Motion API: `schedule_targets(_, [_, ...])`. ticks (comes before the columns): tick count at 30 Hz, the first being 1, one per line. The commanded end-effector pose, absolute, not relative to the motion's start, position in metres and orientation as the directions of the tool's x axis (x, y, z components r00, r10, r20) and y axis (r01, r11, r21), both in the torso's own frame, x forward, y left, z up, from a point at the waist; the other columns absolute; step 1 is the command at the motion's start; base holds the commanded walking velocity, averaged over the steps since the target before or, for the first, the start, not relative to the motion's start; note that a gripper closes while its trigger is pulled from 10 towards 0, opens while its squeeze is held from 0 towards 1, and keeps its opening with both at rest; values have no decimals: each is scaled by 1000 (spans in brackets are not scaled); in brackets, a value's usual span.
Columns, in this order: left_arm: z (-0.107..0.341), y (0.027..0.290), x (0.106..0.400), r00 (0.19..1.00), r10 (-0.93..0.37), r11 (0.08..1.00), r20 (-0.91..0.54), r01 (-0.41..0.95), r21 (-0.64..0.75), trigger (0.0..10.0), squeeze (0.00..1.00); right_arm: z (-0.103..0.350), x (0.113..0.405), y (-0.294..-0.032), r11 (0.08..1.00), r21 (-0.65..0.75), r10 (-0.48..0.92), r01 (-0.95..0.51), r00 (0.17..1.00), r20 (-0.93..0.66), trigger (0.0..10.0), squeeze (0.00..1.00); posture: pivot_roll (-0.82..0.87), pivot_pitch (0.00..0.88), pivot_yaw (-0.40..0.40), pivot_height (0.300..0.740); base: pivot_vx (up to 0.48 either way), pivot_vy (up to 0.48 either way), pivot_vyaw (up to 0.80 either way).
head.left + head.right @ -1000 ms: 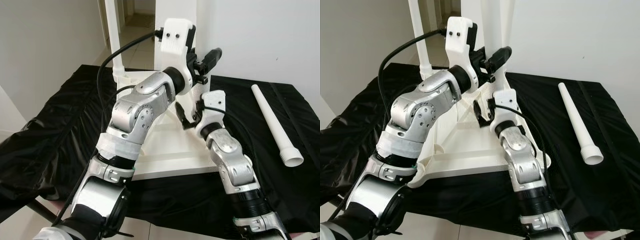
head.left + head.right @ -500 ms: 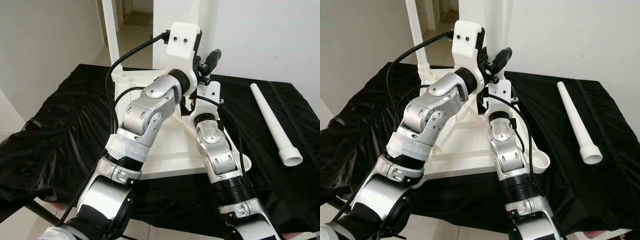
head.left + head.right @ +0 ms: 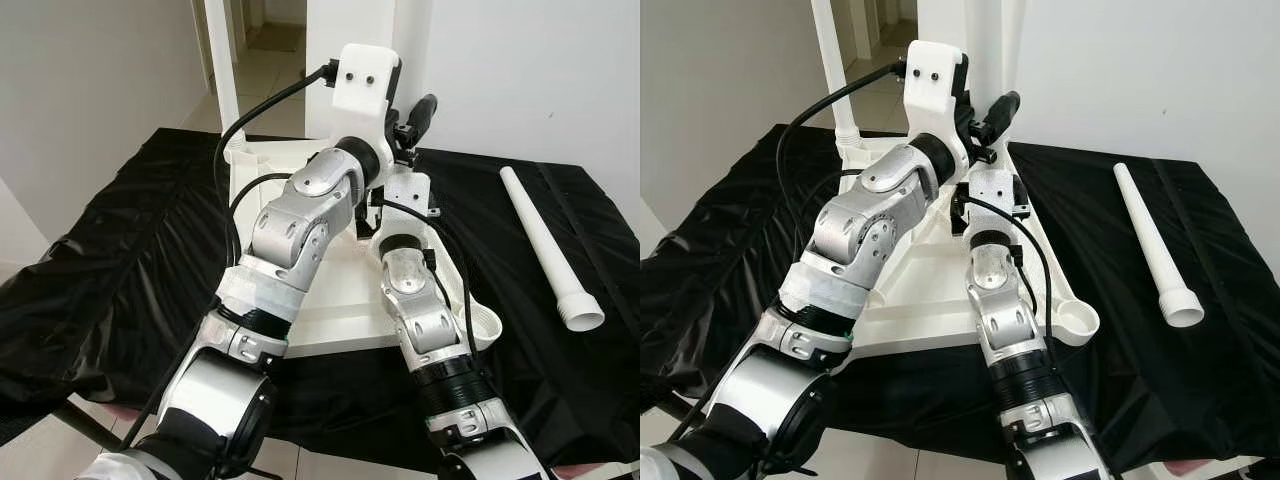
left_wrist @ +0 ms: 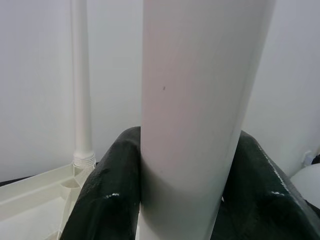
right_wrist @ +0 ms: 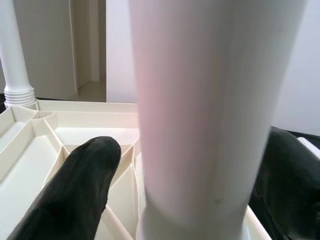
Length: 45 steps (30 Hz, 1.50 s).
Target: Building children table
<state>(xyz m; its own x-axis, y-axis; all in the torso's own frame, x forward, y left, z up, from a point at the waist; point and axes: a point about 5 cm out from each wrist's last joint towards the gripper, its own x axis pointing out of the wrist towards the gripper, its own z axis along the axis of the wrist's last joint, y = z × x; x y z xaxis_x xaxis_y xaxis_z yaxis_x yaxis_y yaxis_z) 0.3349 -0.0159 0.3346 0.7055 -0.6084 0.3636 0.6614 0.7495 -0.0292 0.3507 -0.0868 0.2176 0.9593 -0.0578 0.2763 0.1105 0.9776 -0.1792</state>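
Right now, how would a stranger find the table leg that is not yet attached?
Look at the black cloth covering the work surface. To the robot's right of the white tabletop lies a loose white leg, flat on the cloth; the other legs stand upright.

Both arms reach to an upturned white tabletop (image 3: 940, 290) on black cloth (image 3: 730, 250).
A loose leg (image 3: 1152, 245) lies at three o'clock.

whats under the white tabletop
A black cloth lies under the upside-down tabletop and spreads past its edges, with a loose leg lying on it. Whatever supports the cloth is covered, so I cannot tell what that is.
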Motion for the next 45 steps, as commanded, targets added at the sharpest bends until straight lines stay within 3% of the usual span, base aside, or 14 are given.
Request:
schedule_targets(1, [347, -19, 330, 687, -599, 751, 411, 660, -7, 10000, 0, 219, 353, -85, 976, -179, -67, 124, 954, 292, 6196, 0, -29, 0, -4, 740, 0, 0, 0])
schedule_targets(2, [347, -20, 330, 684, -601, 750, 413, 662, -5, 10000, 0, 220, 353, -86, 975, -179, -75, 132, 953, 295, 6196, 0, -27, 0, -4, 740, 0, 0, 0])
schedule_targets(7, [346, -21, 329, 681, -606, 747, 412, 665, -1, 10000, 0, 222, 356, -88, 974, -174, -89, 146, 949, 301, 8510, 0, -23, 0, -5, 740, 0, 0, 0])
schedule_targets(8, [346, -21, 329, 679, -607, 746, 412, 666, 1, 10000, 0, 224, 358, -89, 974, -170, -94, 151, 948, 304, 10000, 0, -23, 0, -5, 740, 0, 0, 0])
schedule_targets(16, [346, -23, 328, 673, -614, 741, 412, 672, 6, 10000, 0, 229, 361, -88, 975, -159, -95, 154, 940, 329, 10000, 0, -21, 0, -3, 740, 0, 0, 0])
schedule_targets(17, [346, -23, 328, 672, -615, 740, 412, 673, 6, 10000, 0, 230, 361, -88, 975, -157, -96, 156, 938, 333, 6353, 0, -21, 0, -3, 740, 0, 0, 0])
schedule_targets(19, [346, -23, 328, 672, -615, 739, 412, 674, 5, 10000, 0, 230, 361, -89, 973, -160, -104, 166, 936, 336, 4471, 0, -22, 0, -3, 740, 0, 0, 0])
schedule_targets(24, [347, -24, 327, 671, -615, 738, 413, 674, 4, 10000, 0, 229, 362, -90, 974, -146, -119, 174, 939, 323, 3647, 0, -22, 0, -2, 740, 0, 0, 0])
schedule_targets(25, [347, -24, 327, 671, -615, 739, 414, 674, 4, 10000, 0, 228, 362, -90, 975, -140, -119, 170, 941, 318, 0, 0, -20, 0, -3, 740, 0, 0, 0])
schedule_targets(35, [349, -23, 327, 667, -614, 740, 423, 673, 13, 10000, 0, 225, 364, -91, 972, -147, -132, 185, 941, 312, 0, 0, -15, 0, -2, 740, 0, 0, 0])
schedule_targets(36, [349, -22, 326, 662, -616, 735, 427, 679, 7, 10000, 1000, 225, 364, -92, 970, -146, -142, 195, 940, 311, 39, 0, -15, 0, -2, 740, 0, 0, 0])
schedule_targets(39, [349, -22, 326, 659, -617, 731, 429, 683, 2, 10000, 1000, 225, 365, -93, 969, -145, -148, 201, 939, 310, 39, 0, -15, 0, -2, 740, 0, 0, 0])
schedule_targets(40, [348, -22, 326, 655, -621, 723, 431, 690, -7, 10000, 1000, 225, 365, -93, 969, -133, -158, 206, 939, 305, 10000, 0, -16, 1, 0, 740, 0, 0, 0])
schedule_targets(45, [348, -21, 325, 654, -621, 715, 432, 699, -30, 10000, 1000, 225, 366, -96, 971, -109, -171, 211, 940, 294, 10000, 0, -17, 7, 4, 740, 0, 0, 0])
